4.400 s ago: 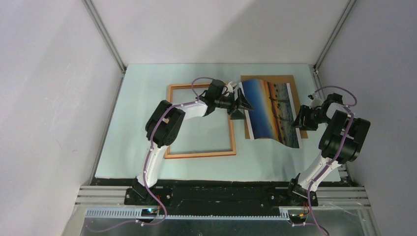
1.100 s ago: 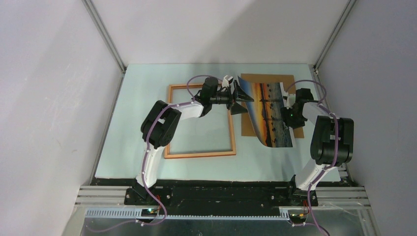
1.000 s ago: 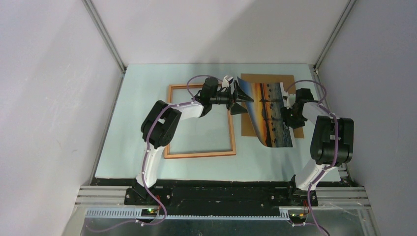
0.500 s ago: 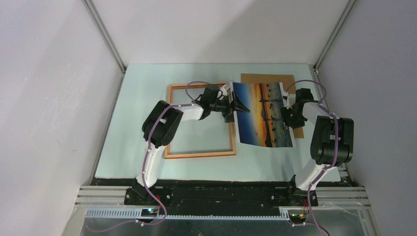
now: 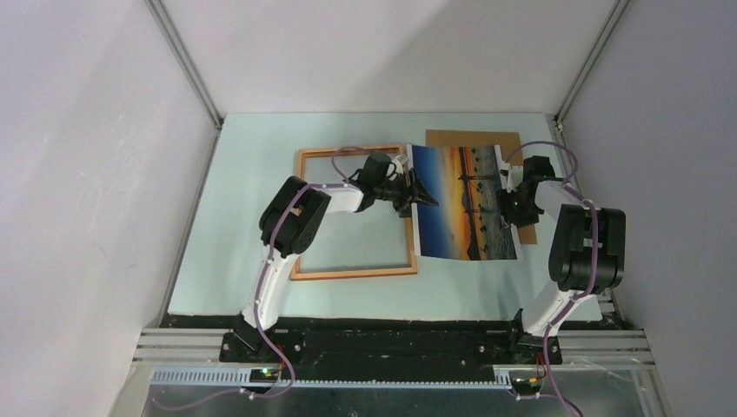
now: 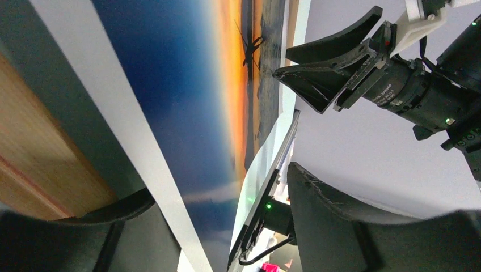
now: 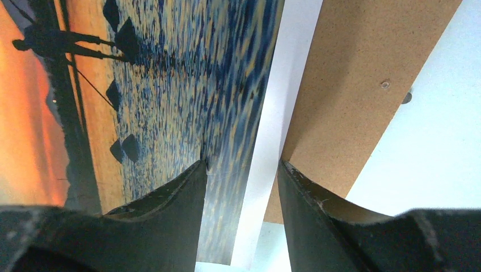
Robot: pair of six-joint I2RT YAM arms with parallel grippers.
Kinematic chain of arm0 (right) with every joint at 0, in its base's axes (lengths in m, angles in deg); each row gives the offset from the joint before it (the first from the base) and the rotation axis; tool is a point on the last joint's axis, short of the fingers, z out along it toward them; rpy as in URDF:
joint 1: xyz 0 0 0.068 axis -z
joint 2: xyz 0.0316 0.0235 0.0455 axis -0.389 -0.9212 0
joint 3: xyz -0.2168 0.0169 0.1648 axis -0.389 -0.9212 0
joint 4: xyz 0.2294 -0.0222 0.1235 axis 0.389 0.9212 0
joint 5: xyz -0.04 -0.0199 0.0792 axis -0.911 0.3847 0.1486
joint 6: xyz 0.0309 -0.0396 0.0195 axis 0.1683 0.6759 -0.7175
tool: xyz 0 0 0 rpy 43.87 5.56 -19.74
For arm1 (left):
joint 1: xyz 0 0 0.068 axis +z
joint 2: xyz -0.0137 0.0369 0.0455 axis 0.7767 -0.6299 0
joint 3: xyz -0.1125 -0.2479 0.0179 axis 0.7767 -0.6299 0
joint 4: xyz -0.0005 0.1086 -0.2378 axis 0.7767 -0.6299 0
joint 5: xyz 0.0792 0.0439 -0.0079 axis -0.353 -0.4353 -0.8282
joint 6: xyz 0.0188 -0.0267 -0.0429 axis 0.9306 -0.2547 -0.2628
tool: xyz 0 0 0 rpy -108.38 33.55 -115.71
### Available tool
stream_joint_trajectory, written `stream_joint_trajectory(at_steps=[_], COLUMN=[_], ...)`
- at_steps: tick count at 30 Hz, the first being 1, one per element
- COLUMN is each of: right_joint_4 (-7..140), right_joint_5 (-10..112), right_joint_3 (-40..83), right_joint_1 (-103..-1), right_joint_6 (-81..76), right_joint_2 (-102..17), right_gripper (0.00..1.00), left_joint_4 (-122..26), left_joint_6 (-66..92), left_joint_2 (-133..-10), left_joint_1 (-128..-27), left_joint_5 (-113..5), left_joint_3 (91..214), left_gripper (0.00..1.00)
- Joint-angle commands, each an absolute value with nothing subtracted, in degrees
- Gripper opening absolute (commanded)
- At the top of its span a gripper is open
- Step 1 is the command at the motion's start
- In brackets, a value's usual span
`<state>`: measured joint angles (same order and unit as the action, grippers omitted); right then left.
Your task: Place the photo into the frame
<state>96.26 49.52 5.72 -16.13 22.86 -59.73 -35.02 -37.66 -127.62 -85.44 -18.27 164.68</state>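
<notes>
Robotics lab test cell, pale bench (image 5: 252, 174) boxed in by plain white panels (image 5: 87, 174), aluminium posts (image 5: 185, 65) at the corners, cabled left arm (image 5: 291, 221) and right arm (image 5: 591, 243) bolted to a metal rail (image 5: 391, 343).

Bright, even light; a soft shadow crosses the white back wall (image 5: 391, 52); the orange-and-blue sunset photo (image 6: 170, 113) blurs up close.

**Sunset print held between two arms**

The photo (image 5: 461, 204) faces up, covering most of the brown backing board (image 5: 461, 137). Its left edge runs along the right rail of the frame (image 5: 352, 272), which lies flat on the pale table (image 5: 252, 174). The left gripper (image 5: 415, 193) meets the print's left edge, and the right gripper (image 5: 508, 201) meets its right edge.
</notes>
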Motion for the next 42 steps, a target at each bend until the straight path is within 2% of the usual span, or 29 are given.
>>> stream_joint_trajectory(at_steps=[1,6,11,13,23,35,42], right_joint_4=[95.8,95.7,95.6,95.3,95.8,97.9,98.7], right_joint_5=[51.4,52.2,54.4,55.3,61.2,69.9,70.3], right_joint_3=[5.1,5.1,5.1,5.1,8.0,19.1,23.5], right_joint_1=[-16.0,-16.0,-15.4,-15.1,-15.0,-17.5,-21.3], right_joint_6=[22.6,22.6,22.8,22.8,20.9,12.8,10.7], right_joint_2=[-58.9,-58.0,-54.7,-53.2,-43.6,-41.5,-42.1], right_gripper=[0.53,0.53,0.57,0.60,0.80,0.82,0.81], left_joint_4=[-35.1,-35.3,-39.5,-42.8,-63.3,-77.8,-85.1], left_joint_6=[-36.3,-36.2,-32.3,-29.5,-10.0,6.2,19.5], left_joint_2=[-128.4,-128.2,-126.9,-125.5,-116.8,-100.7,-89.8], left_joint_1=[-85.8,-85.9,-85.5,-85.2,-84.4,-82.2,-81.2], left_joint_5=[-18.2,-17.6,-17.6,-18.1,-23.5,-36.5,-53.2], left_joint_3=[167.0,167.9,169.7,170.7,179.5,180.6,181.3], left_gripper=[0.59,0.41,0.08,0.01,0.00,0.00,0.00])
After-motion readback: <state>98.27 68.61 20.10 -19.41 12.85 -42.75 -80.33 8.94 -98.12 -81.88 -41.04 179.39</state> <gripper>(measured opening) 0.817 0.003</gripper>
